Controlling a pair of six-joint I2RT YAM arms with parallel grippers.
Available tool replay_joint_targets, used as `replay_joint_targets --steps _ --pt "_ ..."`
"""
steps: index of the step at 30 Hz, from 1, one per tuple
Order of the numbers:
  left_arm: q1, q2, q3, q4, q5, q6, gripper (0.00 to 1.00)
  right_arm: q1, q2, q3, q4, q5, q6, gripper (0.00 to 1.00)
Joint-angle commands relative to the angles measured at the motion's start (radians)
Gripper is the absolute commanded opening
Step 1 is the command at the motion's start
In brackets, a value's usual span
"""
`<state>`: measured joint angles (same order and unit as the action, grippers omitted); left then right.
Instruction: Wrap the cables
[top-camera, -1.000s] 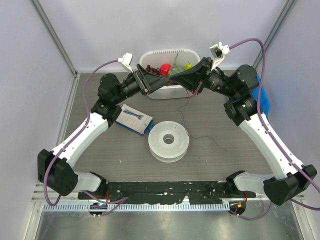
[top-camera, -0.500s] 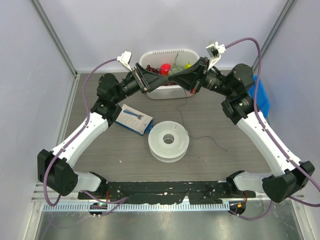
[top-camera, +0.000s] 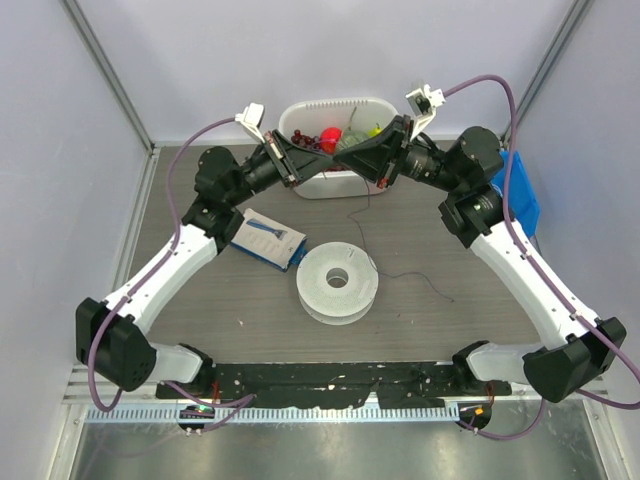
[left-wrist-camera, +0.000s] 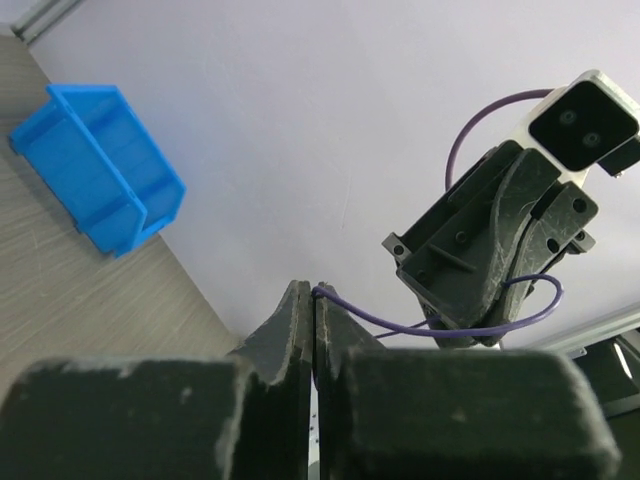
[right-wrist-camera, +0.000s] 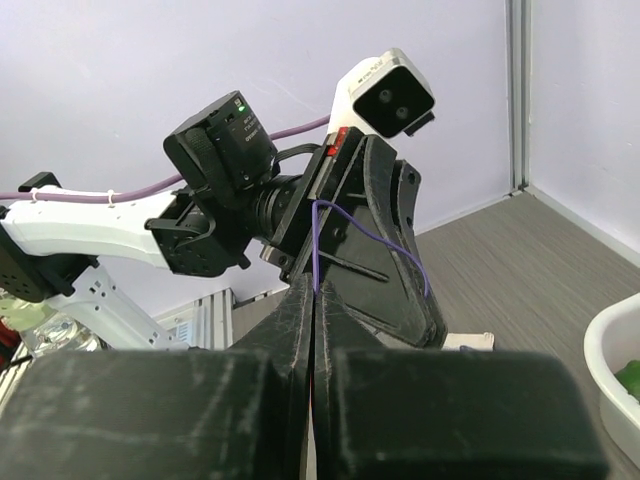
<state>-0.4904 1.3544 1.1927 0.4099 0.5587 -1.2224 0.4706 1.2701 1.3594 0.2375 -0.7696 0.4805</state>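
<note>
One cable (right-wrist-camera: 316, 245) pinched twice above the far-edge tub (top-camera: 300, 115).
The left fingers (left-wrist-camera: 290, 325) and right fingers (right-wrist-camera: 298, 315) each clamp it; spool (top-camera: 338, 281) at counter (top-camera: 450, 340) centre; box (top-camera: 268, 238) label unreadable.

L tool (left-wrist-camera: 313, 296) clamped on thin cable (left-wrist-camera: 372, 318).

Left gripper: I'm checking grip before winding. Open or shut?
Shut on the thin purple cable: the black left gripper's fingers meet in the left wrist view, the strand pinched at their tips.

right hand (top-camera: 349, 153) edged left, elbow (top-camera: 474, 153) likewise
</note>
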Motion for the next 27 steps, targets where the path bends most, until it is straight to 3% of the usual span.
replay_joint_targets --steps 1,3,5,7,8,10,12,16,19,24,27 --pt "0.067 -0.069 -0.019 -0.009 0.024 0.026 0.00 0.007 -0.031 0.018 -0.033 0.018 -0.039 0.01" --pt "0.157 -0.100 -0.056 -0.066 0.041 0.027 0.00 0.007 -0.047 0.003 -0.084 0.033 -0.086 0.01" --pt "0.243 -0.124 -0.070 -0.120 0.069 0.040 0.00 0.008 -0.054 -0.006 -0.134 0.055 -0.127 0.16" --pt "0.329 -0.139 -0.070 -0.178 0.110 0.055 0.00 0.005 -0.046 -0.011 -0.171 0.072 -0.163 0.38" --pt "0.372 -0.140 -0.058 -0.210 0.127 0.064 0.00 0.007 -0.040 -0.011 -0.188 0.078 -0.175 0.54" --pt "0.442 -0.140 -0.016 -0.317 0.155 0.112 0.00 0.007 -0.008 0.000 -0.231 0.088 -0.213 0.69" --pt "0.519 -0.138 0.027 -0.408 0.170 0.158 0.00 0.005 0.014 0.020 -0.326 0.092 -0.278 0.78" --pt "0.621 -0.138 0.122 -0.601 0.159 0.303 0.00 -0.012 0.029 0.076 -0.658 0.168 -0.476 0.82" --pt "0.647 -0.126 0.177 -0.715 0.148 0.405 0.00 -0.068 0.043 0.089 -0.892 0.219 -0.713 0.82" --pt "0.653 -0.138 0.160 -0.712 0.168 0.446 0.00 -0.349 0.077 -0.014 -1.159 0.227 -1.037 0.82" --pt "0.653 -0.138 0.154 -0.720 0.178 0.466 0.00 -0.527 0.144 -0.013 -1.211 0.190 -1.103 0.81"
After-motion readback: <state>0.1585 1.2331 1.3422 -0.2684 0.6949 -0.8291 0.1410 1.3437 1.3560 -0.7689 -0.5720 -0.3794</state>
